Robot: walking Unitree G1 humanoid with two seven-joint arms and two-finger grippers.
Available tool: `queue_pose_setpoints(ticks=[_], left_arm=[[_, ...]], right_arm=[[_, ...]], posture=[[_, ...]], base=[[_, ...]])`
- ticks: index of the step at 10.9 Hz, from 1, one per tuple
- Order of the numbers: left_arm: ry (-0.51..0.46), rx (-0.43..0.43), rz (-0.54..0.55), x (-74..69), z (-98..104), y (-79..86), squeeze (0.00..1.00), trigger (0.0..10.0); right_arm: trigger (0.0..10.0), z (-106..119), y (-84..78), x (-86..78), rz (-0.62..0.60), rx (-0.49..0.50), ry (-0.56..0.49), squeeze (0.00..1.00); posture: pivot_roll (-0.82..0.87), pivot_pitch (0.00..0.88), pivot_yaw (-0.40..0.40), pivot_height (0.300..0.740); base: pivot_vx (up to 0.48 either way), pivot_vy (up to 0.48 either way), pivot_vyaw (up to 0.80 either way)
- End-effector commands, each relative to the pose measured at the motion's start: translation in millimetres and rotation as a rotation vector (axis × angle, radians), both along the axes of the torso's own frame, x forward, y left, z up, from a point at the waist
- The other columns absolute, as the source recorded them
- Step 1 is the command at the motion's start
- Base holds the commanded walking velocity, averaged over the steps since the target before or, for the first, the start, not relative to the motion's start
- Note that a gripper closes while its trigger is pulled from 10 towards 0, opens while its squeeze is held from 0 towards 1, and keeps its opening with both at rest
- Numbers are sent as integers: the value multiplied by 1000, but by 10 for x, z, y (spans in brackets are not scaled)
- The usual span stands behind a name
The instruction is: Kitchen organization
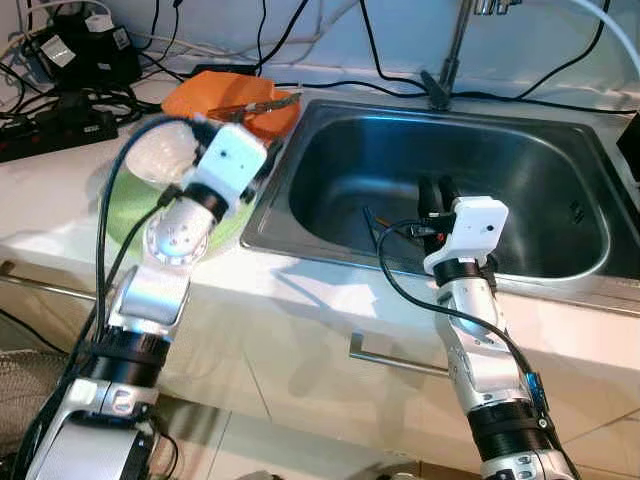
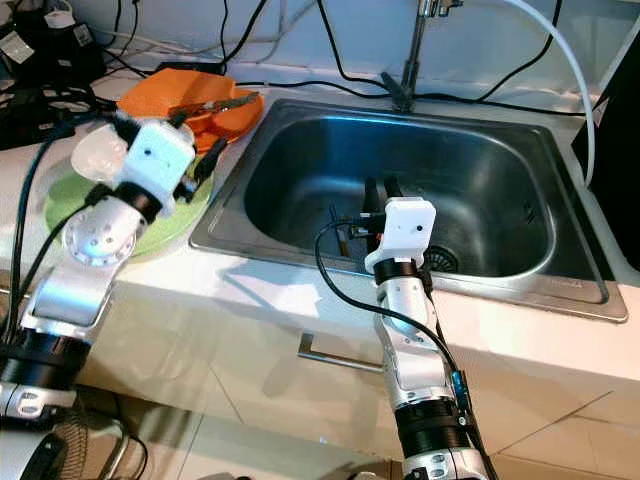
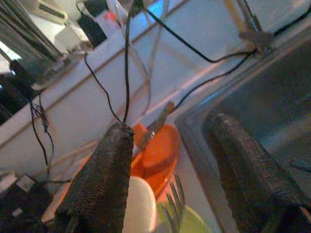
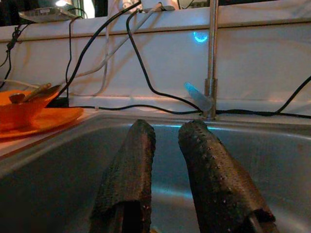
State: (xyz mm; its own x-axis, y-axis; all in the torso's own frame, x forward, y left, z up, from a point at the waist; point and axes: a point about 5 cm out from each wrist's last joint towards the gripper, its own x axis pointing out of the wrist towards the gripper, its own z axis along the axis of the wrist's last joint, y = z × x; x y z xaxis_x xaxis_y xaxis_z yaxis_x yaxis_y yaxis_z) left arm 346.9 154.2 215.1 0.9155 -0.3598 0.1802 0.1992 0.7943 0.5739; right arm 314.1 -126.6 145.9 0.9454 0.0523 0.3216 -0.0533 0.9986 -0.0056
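Your left end effector [image 3: 170, 170] gapes wide above the round green plate [image 2: 60, 205]; right end effector [image 4: 167, 170] sits narrow, empty, inside the stainless steel sink [image 1: 560, 170].

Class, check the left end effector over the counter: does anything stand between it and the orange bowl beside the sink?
Nothing visible blocks it. The left end effector, fingers open, hovers above the green plate, with the orange bowl just beyond its fingertips.

— Where do the head views look from?
— High above the worktop [image 1: 60, 215], facing down at the sink [image 1: 560, 150]; both share it.
— And the wrists?
— The left looks close along its fingers [image 3: 99, 179] over the counter beside the sink; the right sits low inside, facing the faucet [image 4: 211, 63].
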Motion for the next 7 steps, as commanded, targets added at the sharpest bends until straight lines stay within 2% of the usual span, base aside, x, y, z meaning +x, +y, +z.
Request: queue_pose_setpoints(ticks=[1, 2, 7], left_arm=[[33, 7, 3, 15, -43, 20, 0, 10000], [61, 19, 14, 35, -104, 2, 0, 10000], [99, 14, 64, 165, -154, -63, 0, 10000]], right_arm=[[10000, -161, -38, -8, -14, -2, 72, 0], [10000, -161, -46, -9, -18, -3, 72, 0], [10000, -164, -42, -6, -17, -3, 72, 0]], posture=[[28, 38, 71, 740], [25, 38, 70, 740], [23, 34, 71, 740]], base=[[0, 0, 0], [0, 0, 0], [0, 0, 0]])
